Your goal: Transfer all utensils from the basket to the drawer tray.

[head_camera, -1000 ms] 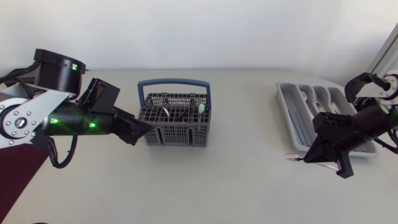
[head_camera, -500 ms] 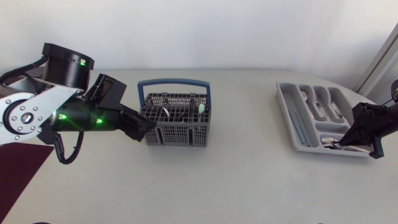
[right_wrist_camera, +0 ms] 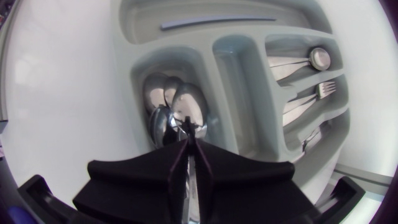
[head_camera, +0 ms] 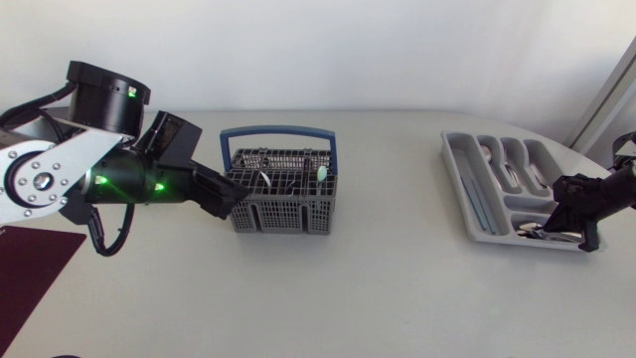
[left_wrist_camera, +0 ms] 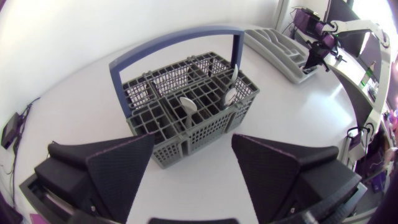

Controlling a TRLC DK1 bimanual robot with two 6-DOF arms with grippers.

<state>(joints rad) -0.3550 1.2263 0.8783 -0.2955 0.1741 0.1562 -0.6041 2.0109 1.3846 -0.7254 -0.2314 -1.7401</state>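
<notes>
Utensils [head_camera: 321, 174] are still standing in the grey basket [head_camera: 281, 214], sitting at about 10 o'clock from the table's [head_camera: 378, 288] middle, with the drawer tray [head_camera: 467, 189] well apart out at 3 o'clock.

Big change on the right: a second ago the right gripper [head_camera: 558, 221] was hanging over bare table off the tray's 7 o'clock corner, and now it is sitting over the tray's 5 o'clock corner. The right arm [head_camera: 618, 187] is coming in low from the 3 o'clock edge, fingers pointing nearly straight down. They are pinching tight on the handle of a spoon [right_wrist_camera: 188, 107], its bowl lying among the other spoons [right_wrist_camera: 155, 93] in that compartment; forks [right_wrist_camera: 305, 99] are resting in the slots beside it.

On the left, the left arm [head_camera: 109, 184] is edging closer than before, reaching in from 9 o'clock and angled slightly down. The left gripper [head_camera: 235, 199] is sitting just at the basket's 9 o'clock wall, fingers spread wide and holding nothing, the basket's blue handle [left_wrist_camera: 177, 40] arching up ahead of them
</notes>
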